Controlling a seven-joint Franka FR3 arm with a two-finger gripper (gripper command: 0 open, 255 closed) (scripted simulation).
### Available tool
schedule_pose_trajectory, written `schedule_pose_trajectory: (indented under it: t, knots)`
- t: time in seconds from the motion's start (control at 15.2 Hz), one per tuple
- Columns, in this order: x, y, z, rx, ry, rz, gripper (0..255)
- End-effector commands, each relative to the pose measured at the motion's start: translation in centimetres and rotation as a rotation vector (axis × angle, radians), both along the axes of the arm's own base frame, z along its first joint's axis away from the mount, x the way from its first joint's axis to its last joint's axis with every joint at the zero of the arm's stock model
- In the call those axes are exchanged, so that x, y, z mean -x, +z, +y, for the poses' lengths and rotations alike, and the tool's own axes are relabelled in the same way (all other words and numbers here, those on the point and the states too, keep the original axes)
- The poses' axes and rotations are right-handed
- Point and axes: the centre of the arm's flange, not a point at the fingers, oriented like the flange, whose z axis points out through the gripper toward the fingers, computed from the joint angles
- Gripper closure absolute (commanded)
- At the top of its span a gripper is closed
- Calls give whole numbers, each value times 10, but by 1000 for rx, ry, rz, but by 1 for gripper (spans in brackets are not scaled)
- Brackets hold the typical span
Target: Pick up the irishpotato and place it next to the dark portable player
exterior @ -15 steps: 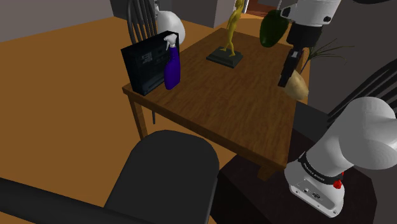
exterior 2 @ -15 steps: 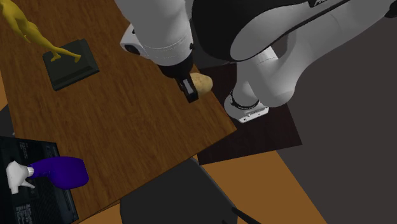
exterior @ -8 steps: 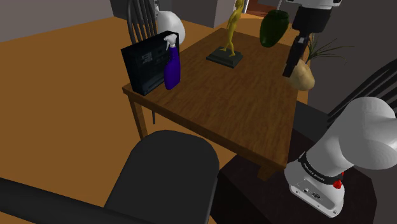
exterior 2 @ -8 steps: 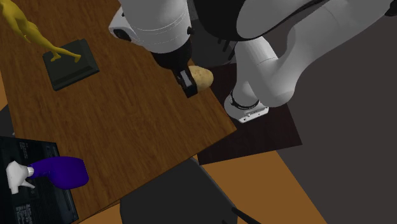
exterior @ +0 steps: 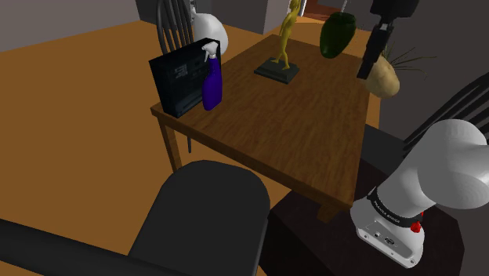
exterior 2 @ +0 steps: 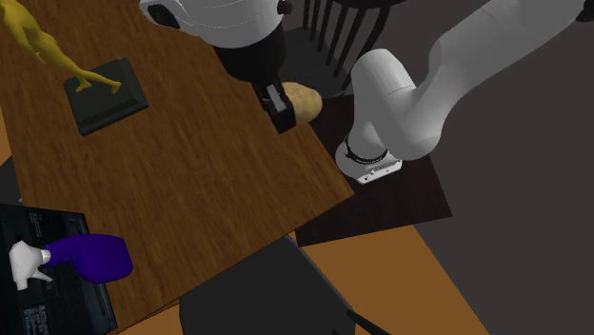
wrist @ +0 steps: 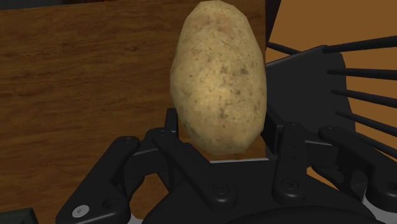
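Observation:
A tan, speckled potato [wrist: 219, 76] is clasped between my gripper's [wrist: 219, 137] two black fingers [wrist: 170, 127]. In the shoulder view the gripper [exterior: 374, 72] holds the potato [exterior: 385, 79] in the air over the wooden table's [exterior: 313, 133] right edge. The second exterior view has the potato [exterior 2: 305, 100] beside the gripper [exterior 2: 290, 107] above the table's near edge. The dark portable player [exterior: 180, 78] stands upright at the near left corner, well away from the gripper; its top shows as the player [exterior 2: 43, 276].
A purple spray bottle [exterior: 211, 85] stands against the player. A yellow figurine [exterior: 284, 35] on a dark base [exterior: 276, 72] and a dark green object [exterior: 337, 33] are at the table's back. A dark rounded chair [exterior: 208, 219] stands at the front, and my stand [exterior: 329, 235] lies below the table's corner.
My gripper has risen with the potato in it and drifted toward the shoulder view's upper right. Nothing on the table has moved.

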Motion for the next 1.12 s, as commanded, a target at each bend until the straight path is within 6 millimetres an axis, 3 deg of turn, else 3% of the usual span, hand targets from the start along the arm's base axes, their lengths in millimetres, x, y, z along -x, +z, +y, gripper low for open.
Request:
schedule_pose_trajectory:
  t: [0.0, 1.06]
  knots:
    - [-13, 4, 0, 0, 0, 0, 255]
    - [-225, 4, -1, 0, 0, 0, 255]
